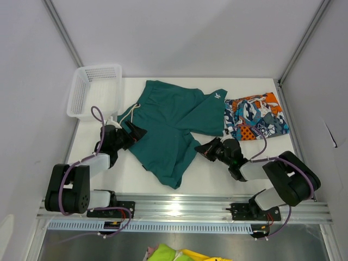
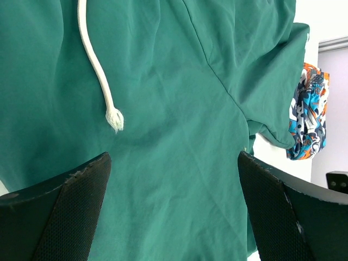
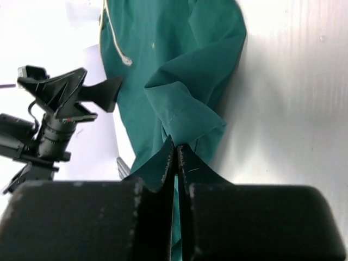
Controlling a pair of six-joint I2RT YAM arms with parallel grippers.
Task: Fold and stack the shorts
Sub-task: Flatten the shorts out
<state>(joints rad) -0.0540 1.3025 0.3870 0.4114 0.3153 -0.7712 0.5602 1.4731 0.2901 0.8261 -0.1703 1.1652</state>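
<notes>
**A:** Which step is this?

**B:** The first fold of the dark teal-green shorts (image 1: pixel 168 128), I'd judge. They lie spread out in the middle of the table (image 1: pixel 130 176), with nothing folded over yet. The patchwork-print shorts (image 1: pixel 255 117) sit in a compact bundle at the far right, touching the far green leg.

**A:** And the right gripper?

**B:** The right gripper (image 3: pixel 175 149) has its fingers pressed together at the right-hand edge of the near leg. A small ridge of green cloth rises at the tips, so it looks pinched.

**A:** The left one?

**B:** The left gripper (image 2: pixel 171 163) is spread wide over the waist side, near the white drawstring (image 2: pixel 98 65). It holds nothing. I cannot tell whether its tips touch the cloth.

**A:** What does the next move call for?

**B:** Probably the left gripper closing on its own edge, then both carrying the cloth over evenly. The right one's thin pinch could slip.
</notes>
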